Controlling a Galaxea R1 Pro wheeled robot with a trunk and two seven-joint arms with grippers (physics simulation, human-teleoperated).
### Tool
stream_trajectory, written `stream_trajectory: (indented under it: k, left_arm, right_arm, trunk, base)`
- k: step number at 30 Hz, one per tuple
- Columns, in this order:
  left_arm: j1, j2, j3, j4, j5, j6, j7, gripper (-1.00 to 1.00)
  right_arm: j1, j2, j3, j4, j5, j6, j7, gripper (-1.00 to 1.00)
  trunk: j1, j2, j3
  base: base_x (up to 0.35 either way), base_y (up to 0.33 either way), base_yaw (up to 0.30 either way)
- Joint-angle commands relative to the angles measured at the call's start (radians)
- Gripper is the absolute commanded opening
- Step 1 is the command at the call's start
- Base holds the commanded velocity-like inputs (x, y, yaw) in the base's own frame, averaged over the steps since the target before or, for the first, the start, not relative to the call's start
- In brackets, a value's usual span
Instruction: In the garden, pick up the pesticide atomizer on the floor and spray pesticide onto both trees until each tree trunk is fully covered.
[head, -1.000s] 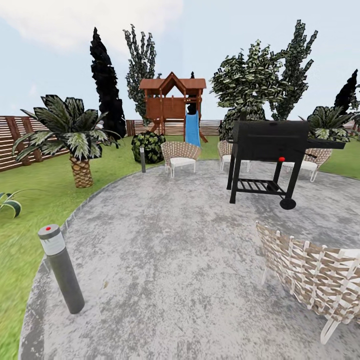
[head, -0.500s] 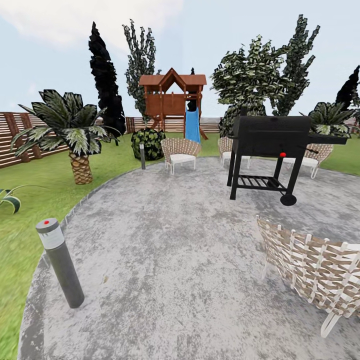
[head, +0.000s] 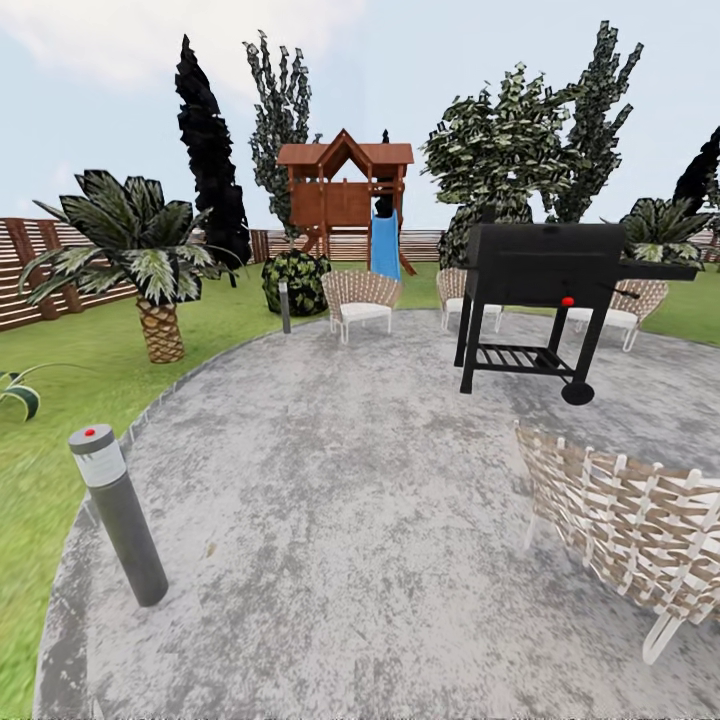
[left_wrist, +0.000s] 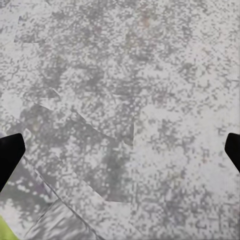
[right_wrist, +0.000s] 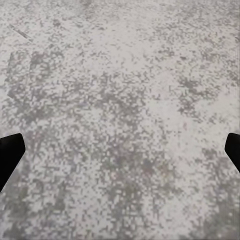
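Bollard light (head: 118, 528) at paving's (head: 340, 500) left edge, grill (head: 545, 300) far right, playhouse (head: 347, 205) behind chairs (head: 360, 303)

- The garden (head: 90, 350): a green lawn rings a round patch of mottled grey stone paving (head: 350, 500) under a pale, cloudy sky.
- A brown horizontal-slat fence (head: 30, 270) closes the lawn at the left and runs on behind the playhouse (head: 345, 200), a red-brown wooden tower with a peaked roof and a blue slide, standing at the far side of the grass.
- A thick, tan palm trunk can be made out from here.
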Motion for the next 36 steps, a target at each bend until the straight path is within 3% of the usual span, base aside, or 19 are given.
stream_trajectory:
  k: [1,23,36]
  left_arm:
    - [0.000,0.000,0.000,0.000,0.000,0.000,0.000,1.00]
    - [0.000,0.000,0.000,0.000,0.000,0.000,0.000,1.00]
    - [0.000,0.000,-0.001,0.001,-0.001,0.000,0.000,1.00]
  right_arm:
    - [0.000,0.000,0.000,0.000,0.000,0.000,0.000,1.00]
    - [0.000,0.000,0.000,-0.001,0.000,0.000,0.000,1.00]
    - [0.000,0.000,-0.001,0.000,0.000,0.000,0.000,1.00]
  trunk:
    - [0.004,-0.007,-0.003]
    - [0.088,-0.161,-0.073]
    - [0.138,-0.252,-0.130]
  base:
    - [0.000,0.000,0.000]
    - [0.000,0.000,0.000]
    - [0.000,0.000,0.000]
